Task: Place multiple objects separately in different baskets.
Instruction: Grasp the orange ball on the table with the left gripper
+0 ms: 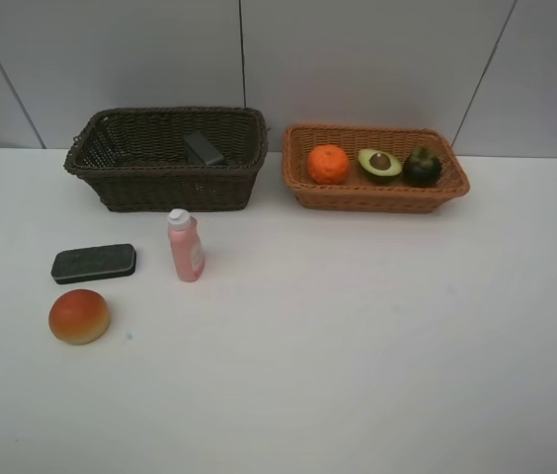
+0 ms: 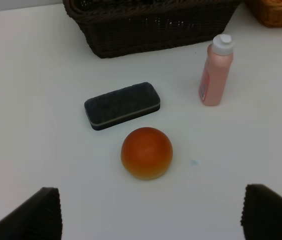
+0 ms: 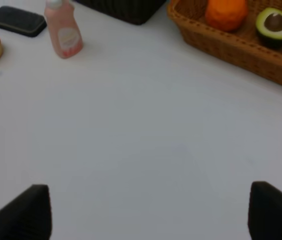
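Three objects stand on the white table at the left: a round bread bun, a dark eraser block (image 1: 94, 264) (image 2: 122, 105) and an upright pink bottle (image 1: 186, 246) (image 2: 216, 70). The dark brown basket (image 1: 170, 188) holds a dark grey item (image 1: 203, 148). In the light tan basket (image 1: 377, 196) lie an orange (image 1: 328, 164), a halved avocado (image 1: 380, 164) and a dark mangosteen (image 1: 422, 166). My left gripper (image 2: 153, 215) hangs open and empty, above and short of the bun. My right gripper (image 3: 150, 212) is open over bare table. Neither arm shows in the exterior high view.
The two baskets stand side by side at the back of the table (image 1: 358, 336), close to a grey wall. The table's surface runs off the bottom of the exterior high view.
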Robot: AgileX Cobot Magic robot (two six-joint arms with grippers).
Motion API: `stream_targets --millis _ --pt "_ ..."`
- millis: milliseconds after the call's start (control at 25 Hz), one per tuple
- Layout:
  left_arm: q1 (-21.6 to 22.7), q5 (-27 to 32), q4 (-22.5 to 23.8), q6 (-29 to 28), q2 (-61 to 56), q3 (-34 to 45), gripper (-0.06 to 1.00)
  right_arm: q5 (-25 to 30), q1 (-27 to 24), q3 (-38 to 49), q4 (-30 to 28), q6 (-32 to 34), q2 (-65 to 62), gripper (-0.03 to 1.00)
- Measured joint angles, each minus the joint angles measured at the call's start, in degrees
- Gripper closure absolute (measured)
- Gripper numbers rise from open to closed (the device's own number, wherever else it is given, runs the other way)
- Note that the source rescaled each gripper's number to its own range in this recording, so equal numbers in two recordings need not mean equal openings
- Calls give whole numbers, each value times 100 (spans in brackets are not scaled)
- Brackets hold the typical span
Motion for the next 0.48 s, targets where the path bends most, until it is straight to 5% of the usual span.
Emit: stream_targets --millis 480 --pt "0 0 0 0 0 0 10 0 -1579 0 -28 47 -461 -2"
